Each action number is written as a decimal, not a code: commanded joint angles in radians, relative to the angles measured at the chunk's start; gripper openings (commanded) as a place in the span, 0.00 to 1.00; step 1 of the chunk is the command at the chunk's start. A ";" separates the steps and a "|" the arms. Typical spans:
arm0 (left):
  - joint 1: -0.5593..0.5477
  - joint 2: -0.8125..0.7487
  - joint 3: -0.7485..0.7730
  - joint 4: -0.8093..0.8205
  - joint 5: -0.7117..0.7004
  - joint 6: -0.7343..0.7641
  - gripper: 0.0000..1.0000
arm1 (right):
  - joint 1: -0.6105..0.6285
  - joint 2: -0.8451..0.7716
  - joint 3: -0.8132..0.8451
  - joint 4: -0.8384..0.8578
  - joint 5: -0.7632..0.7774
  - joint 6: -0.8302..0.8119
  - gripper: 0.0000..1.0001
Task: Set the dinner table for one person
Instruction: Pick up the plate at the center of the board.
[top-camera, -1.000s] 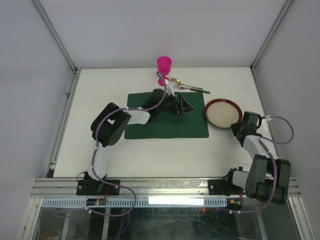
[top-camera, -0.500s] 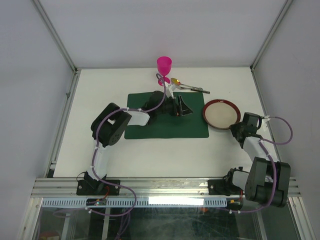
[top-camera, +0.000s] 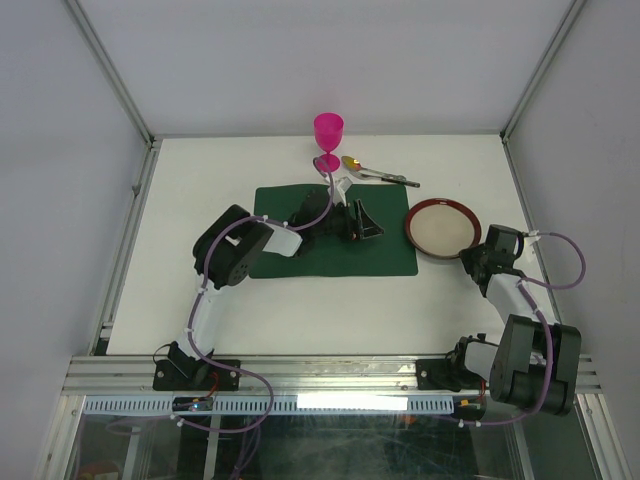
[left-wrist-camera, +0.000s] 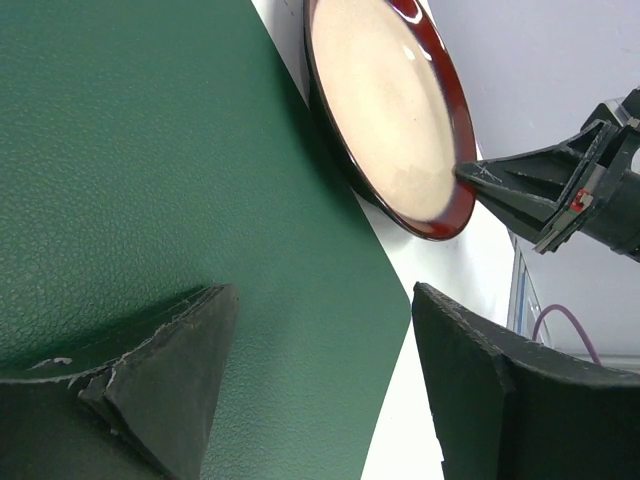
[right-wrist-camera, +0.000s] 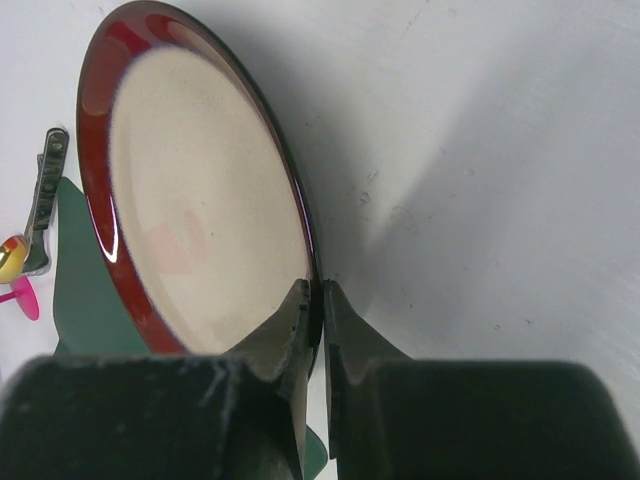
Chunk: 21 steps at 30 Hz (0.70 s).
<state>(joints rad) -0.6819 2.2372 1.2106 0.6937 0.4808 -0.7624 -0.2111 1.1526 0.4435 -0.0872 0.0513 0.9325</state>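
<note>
On the white dinner table (top-camera: 200, 185) lies a dark green placemat (top-camera: 335, 252). My left gripper (top-camera: 366, 223) hovers low over the mat's right half, open and empty; in its wrist view the gripper (left-wrist-camera: 322, 300) frames the placemat (left-wrist-camera: 150, 150) corner. A cream plate with a red rim (top-camera: 443, 228) sits just right of the mat. My right gripper (top-camera: 473, 256) is shut on the plate's near-right rim, and the right wrist view shows the gripper (right-wrist-camera: 316, 295) pinching the plate (right-wrist-camera: 190, 180) edge.
A pink goblet (top-camera: 328, 137) stands at the back behind the mat. A spoon with other cutlery (top-camera: 376, 174) lies beside it, to its right. Aluminium frame rails (top-camera: 128, 235) edge the table on both sides.
The plate has slid slightly left toward the placemat in the right gripper's hold. The left arm's elbow has swung right and its gripper has shifted a little nearer over the mat.
</note>
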 joint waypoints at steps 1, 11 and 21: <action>-0.012 0.020 -0.010 0.053 -0.016 -0.009 0.73 | 0.001 -0.041 0.018 0.077 -0.052 -0.024 0.00; -0.012 0.039 -0.022 0.082 -0.021 -0.022 0.72 | 0.001 -0.056 0.027 0.068 -0.118 -0.043 0.00; -0.013 0.064 -0.014 0.113 -0.018 -0.040 0.71 | 0.011 -0.112 -0.002 0.056 -0.177 -0.026 0.00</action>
<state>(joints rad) -0.6819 2.2692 1.2030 0.7952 0.4740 -0.8040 -0.2119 1.0859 0.4316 -0.1024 -0.0307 0.9112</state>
